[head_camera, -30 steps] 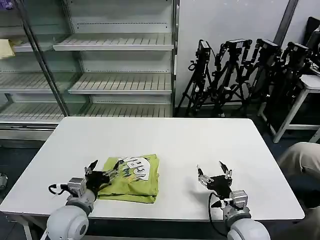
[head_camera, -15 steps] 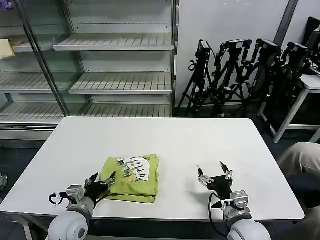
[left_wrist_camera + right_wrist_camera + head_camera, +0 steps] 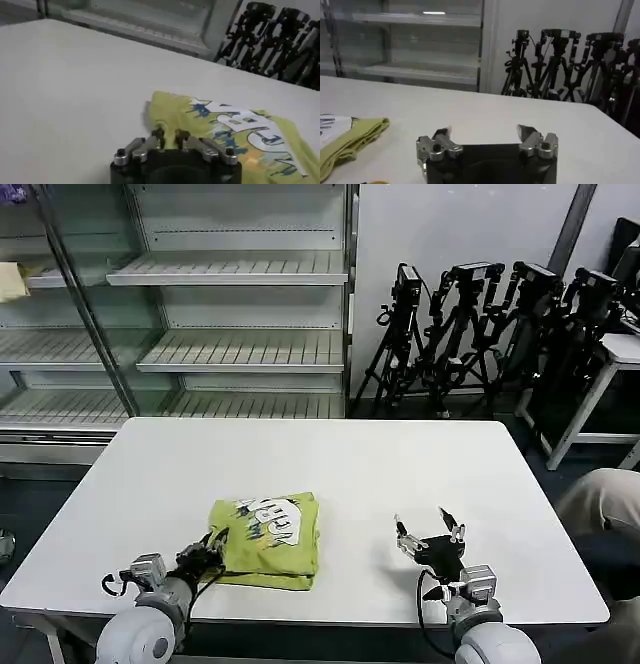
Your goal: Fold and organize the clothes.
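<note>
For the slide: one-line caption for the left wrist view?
Left gripper closed at the near edge of the folded lime T-shirt, printed side up, on the white table.

I see bare surface point(image 3: 330, 454) all around the shirt point(image 3: 266, 539) except its near-left corner, where the left tool point(image 3: 210, 548) crowds it.

I see white block letters with blue splashes printed on the folded lime T-shirt point(image 3: 267, 537). I cannot make out what they spell. Nothing else before me carries readable text.
</note>
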Robot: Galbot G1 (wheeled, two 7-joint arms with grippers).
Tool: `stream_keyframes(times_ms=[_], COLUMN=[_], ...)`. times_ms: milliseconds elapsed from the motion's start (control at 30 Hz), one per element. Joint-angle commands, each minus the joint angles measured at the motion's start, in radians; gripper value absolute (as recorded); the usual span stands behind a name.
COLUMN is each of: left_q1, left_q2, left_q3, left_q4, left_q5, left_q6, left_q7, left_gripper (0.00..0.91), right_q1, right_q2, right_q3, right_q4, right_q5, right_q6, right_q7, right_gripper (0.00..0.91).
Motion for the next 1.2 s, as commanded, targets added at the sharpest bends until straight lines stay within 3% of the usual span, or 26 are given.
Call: stream_keyframes(times_ms=[33, 200, 500, 700, 833, 933, 1200], left_q1=[-0.009, -0.035, 0.020, 0.025, 0.013, 0.007, 0.037], left_q2=[0.001, 0.069, 0.367, 0.457, 0.433, 0.361, 0.131], left_q3=[-0.017, -0.082, -0.470, -0.605, -0.561, -0.450, 0.052], left_q4=[0.009, 0.044, 0.124, 0.114, 0.021, -0.128, -0.345], left_q5=[-0.010, 0.043, 0.139, 0.208, 0.211, 0.253, 0.423], left_q6=[0.001, -0.015, 0.000, 0.000, 0.001, 0.001, -0.014], left_q7=[0.024, 0.032, 0.186, 0.240, 0.245, 0.244, 0.246], left_gripper=[0.010, 0.010, 0.010, 0.010, 0.010, 0.010, 0.010], right_q1=[0.001, 0.005, 0.022, 0.030, 0.027, 0.023, -0.001], right_q2=[-0.002, -0.004, -0.001, 0.000, -0.001, -0.004, -0.012], right_q3=[-0.003, -0.005, -0.020, -0.022, -0.019, -0.015, 0.011], right_q4=[-0.001, -0.001, -0.009, -0.013, -0.010, -0.007, 0.003], right_q5=[0.000, 0.002, 0.004, 0.008, 0.008, 0.008, 0.008], right_q6=[0.001, 0.001, 0.009, 0.012, 0.012, 0.012, 0.012], right_q7=[0.000, 0.000, -0.001, -0.001, -0.001, -0.001, 0.000], right_gripper=[0.907, 0.907, 0.907, 0.907, 0.907, 0.907, 0.907])
